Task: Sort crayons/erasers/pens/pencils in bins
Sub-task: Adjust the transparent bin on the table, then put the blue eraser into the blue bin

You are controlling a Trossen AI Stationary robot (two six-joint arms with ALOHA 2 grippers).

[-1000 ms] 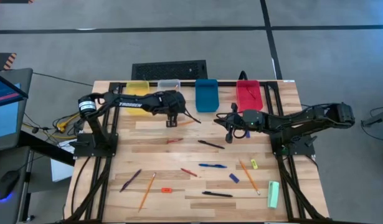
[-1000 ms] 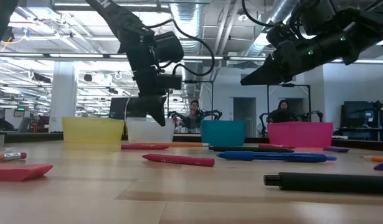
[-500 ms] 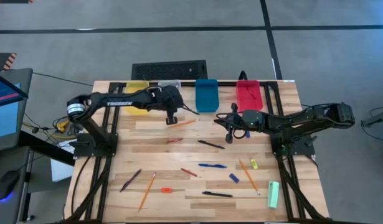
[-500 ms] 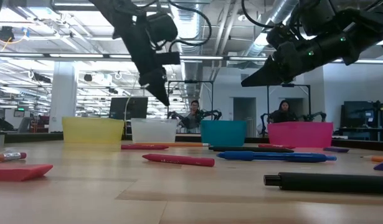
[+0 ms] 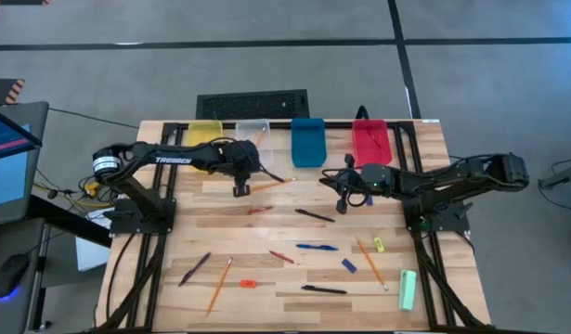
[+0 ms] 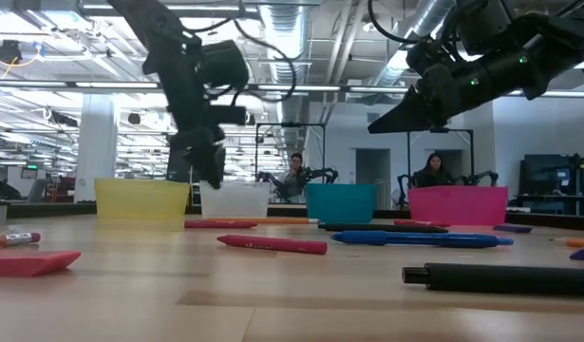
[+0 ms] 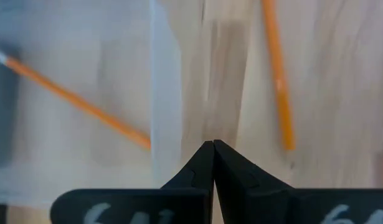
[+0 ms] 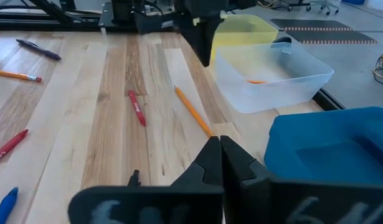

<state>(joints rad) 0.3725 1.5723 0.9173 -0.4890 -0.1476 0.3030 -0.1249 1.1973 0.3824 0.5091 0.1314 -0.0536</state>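
**Even overhead light, one badly smeared wrist shot**

From above, the wooden table (image 5: 294, 209) sits under flat, even light, and shadows beneath the arms are faint and soft. At table height, ceiling strip lights (image 6: 92, 11) glow bright in the room behind, leaving both arms as dark silhouettes; the black pen (image 6: 500, 277) nearest the lens is soft, out of focus. The left wrist view is heavily blurred, an orange pencil (image 7: 277, 74) smeared, the clear bin (image 7: 73, 93) washed pale. The right wrist view is crisp and bright.

Bins (image 5: 308, 141): yellow, clear, blue, red; pencils (image 5: 273, 184) orange.
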